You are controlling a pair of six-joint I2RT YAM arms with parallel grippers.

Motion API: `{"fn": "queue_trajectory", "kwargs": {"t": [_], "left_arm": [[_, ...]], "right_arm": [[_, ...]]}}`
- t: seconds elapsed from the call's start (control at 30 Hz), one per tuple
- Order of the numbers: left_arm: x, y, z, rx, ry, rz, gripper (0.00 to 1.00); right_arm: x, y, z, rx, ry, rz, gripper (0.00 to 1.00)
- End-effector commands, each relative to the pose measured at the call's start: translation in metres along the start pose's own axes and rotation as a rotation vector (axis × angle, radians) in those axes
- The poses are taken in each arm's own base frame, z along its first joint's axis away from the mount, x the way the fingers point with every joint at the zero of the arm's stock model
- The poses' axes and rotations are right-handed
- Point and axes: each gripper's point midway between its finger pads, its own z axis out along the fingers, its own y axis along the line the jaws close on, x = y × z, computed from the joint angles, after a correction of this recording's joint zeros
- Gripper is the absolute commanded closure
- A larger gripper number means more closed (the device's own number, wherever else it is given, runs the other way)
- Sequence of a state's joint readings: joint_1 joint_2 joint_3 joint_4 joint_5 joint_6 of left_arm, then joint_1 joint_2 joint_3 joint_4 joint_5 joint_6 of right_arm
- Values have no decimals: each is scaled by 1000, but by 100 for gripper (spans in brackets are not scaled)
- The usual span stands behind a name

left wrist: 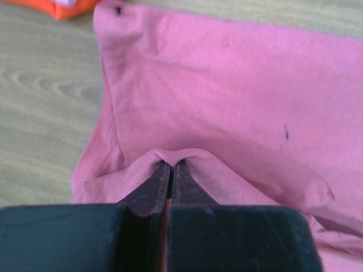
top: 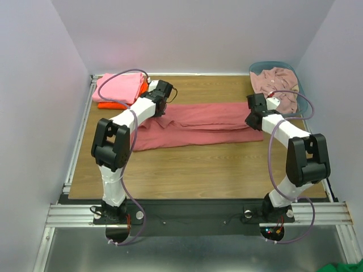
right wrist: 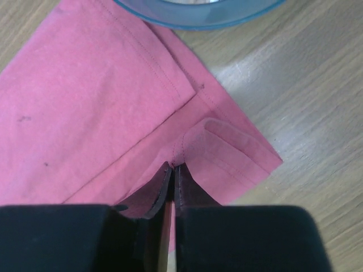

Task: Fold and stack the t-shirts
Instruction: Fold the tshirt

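Coral-red t-shirt (top: 204, 120), long band on wood table (top: 198, 170), left jaws, right jaws nipping puckered, likely hemmed, edges

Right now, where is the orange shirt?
From the top view, the orange shirt lies far left on the table, under the folded pink shirt.

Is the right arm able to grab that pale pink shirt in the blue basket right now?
Probably not at once: the right hand is shut on a corner of the coral-red shirt and must let go first. The basket sits close beside it with nothing between, so reach looks fine.
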State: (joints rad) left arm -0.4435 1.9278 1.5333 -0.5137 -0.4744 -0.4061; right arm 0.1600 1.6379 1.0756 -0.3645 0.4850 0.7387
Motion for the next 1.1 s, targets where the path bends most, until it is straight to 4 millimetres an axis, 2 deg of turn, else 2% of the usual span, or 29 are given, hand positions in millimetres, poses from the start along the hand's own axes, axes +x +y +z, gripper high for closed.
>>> {"fn": "queue_trajectory", "kwargs": {"t": [0.0, 0.03, 0.1, 0.13, 0.17, 0.2, 0.27, 0.3, 0.33, 0.4, 0.43, 0.47, 0.5, 0.53, 0.57, 0.6, 0.63, 0.73, 0.77, 0.8, 0.83, 0.87, 0.9, 0.93, 1.07], "left_arm": [[-41, 5, 5, 3, -65, -20, 70], [-44, 8, 7, -9, -63, -21, 54], [-51, 10, 9, -12, -64, -31, 37], [-58, 10, 6, -5, -75, -41, 26], [-64, 10, 1, 4, -87, -46, 11], [-69, 9, -3, 14, -99, -53, 2], [-75, 6, -14, 51, -111, -74, 2], [-71, 7, -14, 61, -100, -79, 2], [-72, 2, -24, 108, -106, -110, 2], [-63, -4, -31, 166, -92, -119, 2], [-40, -7, -27, 180, -50, -103, 2], [-43, -15, -38, 248, -75, -133, 2], [-17, -18, -33, 270, -33, -118, 2], [-16, -34, -44, 376, -38, -122, 2], [-8, -41, -45, 410, -26, -125, 2], [6, -42, -41, 423, 0, -123, 2], [7, -46, -39, 437, -2, -132, 2], [10, -49, -27, 413, 14, -138, 2], [15, -52, -18, 398, 35, -134, 2], [14, -53, -13, 389, 37, -137, 2], [5, -57, -12, 389, 20, -141, 2], [9, -58, 1, 363, 34, -131, 2], [-4, -61, 3, 360, 11, -139, 2], [-7, -62, 7, 350, 11, -135, 2], [-4, -61, 36, 272, 61, -117, 2]], "right_arm": [[-32, 6, 7, 22, -89, 19, 86], [-38, 10, 6, 14, -99, 21, 76], [-39, 14, 9, 9, -95, -15, 63], [-42, 19, 7, -9, -91, -19, 46], [-42, 21, 6, -22, -87, -24, 40], [-44, 25, 2, -42, -86, -25, 36], [-46, 29, -9, -91, -75, -28, 28], [-45, 30, -13, -109, -69, -34, 25], [-42, 34, -17, -143, -51, -42, 17], [-30, 32, -24, -184, -16, -69, 8], [-29, 33, -32, -216, -10, -74, 0], [-20, 39, -39, -279, 25, -91, 0], [-3, 37, -39, -305, 61, -112, 0], [8, 44, -48, -374, 97, -127, 0], [11, 50, -50, -420, 95, -134, 0], [18, 54, -52, -451, 114, -142, 0], [34, 56, -51, -485, 164, -157, 0], [53, 61, -48, -521, 209, -174, 0], [58, 62, -42, -519, 221, -175, 0], [62, 62, -39, -516, 228, -176, 0], [65, 61, -36, -509, 237, -178, 0], [69, 60, -32, -500, 246, -180, 0], [73, 58, -27, -486, 257, -179, 0], [76, 56, -24, -475, 263, -180, 0], [79, 51, -17, -439, 260, -176, 0]]}}
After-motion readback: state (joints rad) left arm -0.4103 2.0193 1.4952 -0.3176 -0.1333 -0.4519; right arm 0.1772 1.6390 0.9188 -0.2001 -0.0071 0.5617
